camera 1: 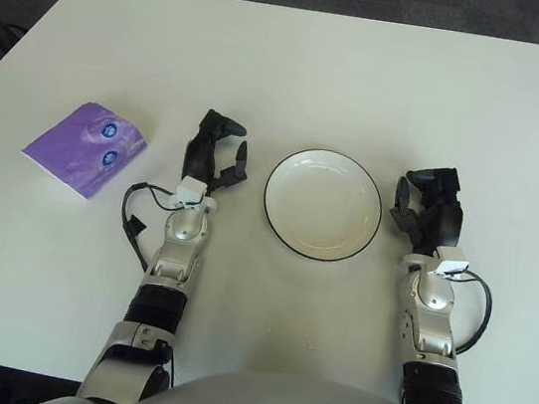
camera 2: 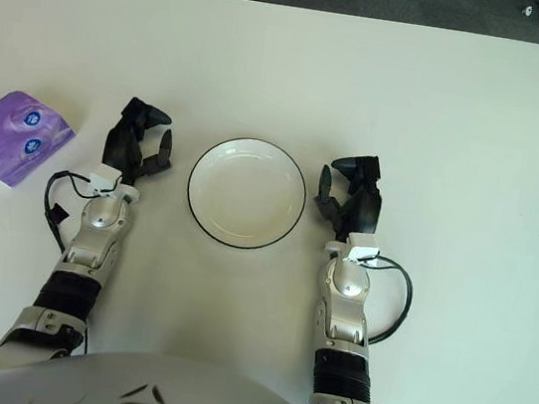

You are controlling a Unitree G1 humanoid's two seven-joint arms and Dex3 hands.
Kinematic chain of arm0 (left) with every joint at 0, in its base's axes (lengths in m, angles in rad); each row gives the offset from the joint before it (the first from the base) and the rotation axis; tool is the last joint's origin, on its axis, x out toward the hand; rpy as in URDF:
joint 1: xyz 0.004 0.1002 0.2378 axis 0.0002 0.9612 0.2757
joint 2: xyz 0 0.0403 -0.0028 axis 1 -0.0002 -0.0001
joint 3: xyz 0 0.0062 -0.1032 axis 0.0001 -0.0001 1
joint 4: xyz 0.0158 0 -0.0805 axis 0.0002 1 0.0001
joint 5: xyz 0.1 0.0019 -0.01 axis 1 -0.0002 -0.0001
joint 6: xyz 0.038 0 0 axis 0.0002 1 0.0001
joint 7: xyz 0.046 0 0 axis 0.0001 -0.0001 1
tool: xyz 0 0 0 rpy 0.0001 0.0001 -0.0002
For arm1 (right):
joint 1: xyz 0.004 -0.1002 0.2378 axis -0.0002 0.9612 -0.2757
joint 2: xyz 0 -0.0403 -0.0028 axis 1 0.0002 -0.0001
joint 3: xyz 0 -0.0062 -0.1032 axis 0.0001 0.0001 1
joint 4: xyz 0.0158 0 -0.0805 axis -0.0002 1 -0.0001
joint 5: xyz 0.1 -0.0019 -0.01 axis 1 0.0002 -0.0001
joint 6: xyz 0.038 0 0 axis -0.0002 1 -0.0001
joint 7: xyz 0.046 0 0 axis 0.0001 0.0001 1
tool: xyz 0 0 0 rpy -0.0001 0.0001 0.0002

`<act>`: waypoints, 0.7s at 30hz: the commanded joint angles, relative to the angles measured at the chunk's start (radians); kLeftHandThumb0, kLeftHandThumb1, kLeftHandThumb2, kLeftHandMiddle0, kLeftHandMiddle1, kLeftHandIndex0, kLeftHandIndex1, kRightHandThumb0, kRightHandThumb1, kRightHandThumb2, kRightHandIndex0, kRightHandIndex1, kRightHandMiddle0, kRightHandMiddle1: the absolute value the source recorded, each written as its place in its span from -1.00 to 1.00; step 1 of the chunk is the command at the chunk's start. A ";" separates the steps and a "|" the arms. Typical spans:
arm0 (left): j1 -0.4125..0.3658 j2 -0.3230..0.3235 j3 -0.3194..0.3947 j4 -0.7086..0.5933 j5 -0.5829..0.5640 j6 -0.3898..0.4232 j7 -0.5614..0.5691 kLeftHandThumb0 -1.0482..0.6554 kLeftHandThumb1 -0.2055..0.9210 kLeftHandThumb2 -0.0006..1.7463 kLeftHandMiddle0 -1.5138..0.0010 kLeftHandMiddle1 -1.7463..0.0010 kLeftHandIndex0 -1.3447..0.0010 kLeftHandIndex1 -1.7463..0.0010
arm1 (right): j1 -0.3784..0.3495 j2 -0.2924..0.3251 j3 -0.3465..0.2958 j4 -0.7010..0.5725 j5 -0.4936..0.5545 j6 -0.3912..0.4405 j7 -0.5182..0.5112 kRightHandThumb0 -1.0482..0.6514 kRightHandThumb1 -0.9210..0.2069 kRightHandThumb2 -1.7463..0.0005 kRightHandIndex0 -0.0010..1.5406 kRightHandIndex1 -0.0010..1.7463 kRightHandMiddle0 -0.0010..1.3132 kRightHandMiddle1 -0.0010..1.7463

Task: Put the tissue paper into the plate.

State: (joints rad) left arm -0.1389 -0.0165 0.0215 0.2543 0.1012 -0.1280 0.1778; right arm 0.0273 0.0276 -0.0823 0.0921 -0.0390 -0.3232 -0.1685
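At the far left of the white surface (camera 1: 366,85) lies the tissue paper (camera 1: 85,147), a flat purple packet with two small round blue marks on its top. It lies at an angle, with one corner pointing toward the near edge, and nothing touches it. It is outside the plate, well apart from it, with the left hand between the two.

To the right of the packet is the left hand (camera 1: 213,157). Its dark fingers (camera 1: 242,154) are loosely bent and a little apart, and they hold nothing. The hand is near the packet but does not touch it, and it is just beside the left rim of the plate. A black cable (camera 1: 133,213) makes a loop beside the silver forearm.

In the middle stands the plate (camera 1: 363,237), round and white with a thin dark rim. Nothing is inside it.

To the right of the plate is the right hand (camera 1: 427,208), close to the right rim but apart from it. Its fingers (camera 1: 402,193) are also relaxed and partly curled, with a narrow gap between them, and they hold nothing. Another black cable (camera 1: 480,314) curves next to this forearm.

Whether the hands touch the surface I cannot tell.
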 commanded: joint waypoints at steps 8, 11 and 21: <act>0.070 0.009 0.004 0.048 0.008 0.049 0.000 -0.25 0.33 0.20 0.11 -0.49 0.36 -1.00 | 0.056 0.021 0.006 0.065 0.002 0.041 0.000 -0.19 -0.83 0.24 -0.24 0.40 -0.62 1.00; 0.073 0.009 0.003 0.043 0.010 0.050 0.000 -0.25 0.35 0.18 0.11 -0.49 0.37 -1.00 | 0.056 0.020 0.006 0.066 0.001 0.044 0.000 -0.19 -0.82 0.23 -0.24 0.40 -0.62 1.00; 0.089 0.010 -0.008 0.001 0.039 0.057 0.014 -0.25 0.34 0.19 0.11 -0.49 0.37 -1.00 | 0.058 0.022 0.002 0.063 0.001 0.064 -0.007 -0.20 -0.71 0.13 -0.26 0.43 -0.56 1.00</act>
State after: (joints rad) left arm -0.1226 -0.0124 0.0179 0.2291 0.1247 -0.1110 0.1805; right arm 0.0260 0.0302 -0.0831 0.0959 -0.0392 -0.3268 -0.1700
